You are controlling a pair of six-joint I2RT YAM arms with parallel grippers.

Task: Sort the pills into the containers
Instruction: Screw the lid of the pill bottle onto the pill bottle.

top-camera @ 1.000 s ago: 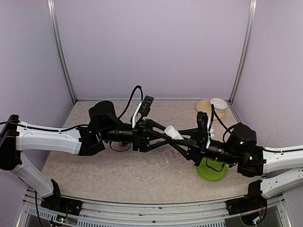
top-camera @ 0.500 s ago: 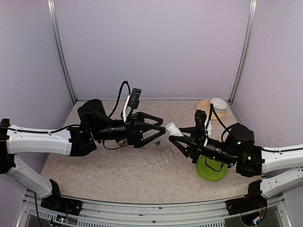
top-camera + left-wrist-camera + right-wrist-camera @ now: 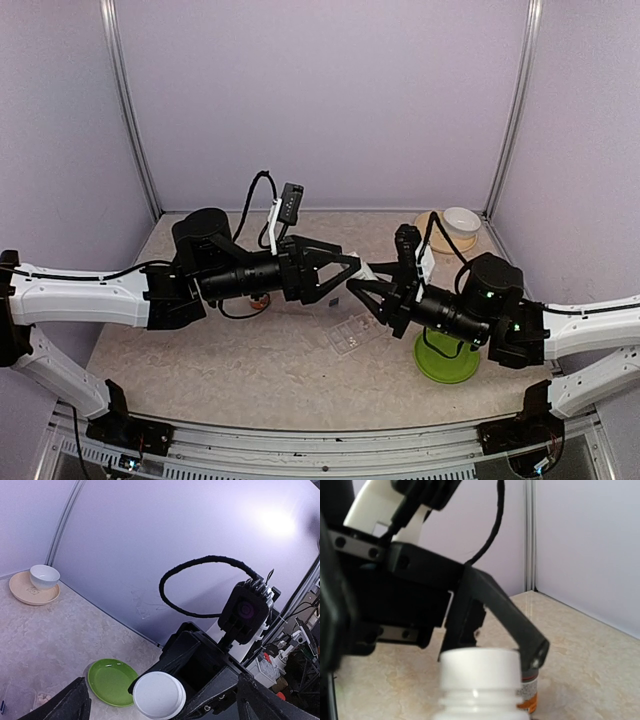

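Beige speckled tabletop (image 3: 250, 360) ringed by lilac walls. Left gripper (image 3: 348, 275) spread wide, faced by white-capped white plastic bottle (image 3: 159, 695) clamped in right gripper (image 3: 366, 290); bottle body mostly hidden. Both arms stretched inward, met mid-table. Flat clear plastic pill organiser (image 3: 350, 334) laid on tabletop under grippers, contents indiscernible.

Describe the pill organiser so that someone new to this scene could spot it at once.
Start at the beige table and find the green plate near its front right. Just left of that plate, about mid-table, lies the pill organiser. It is the only flat, clear piece split into small square compartments, while the dishes around it are round and opaque.
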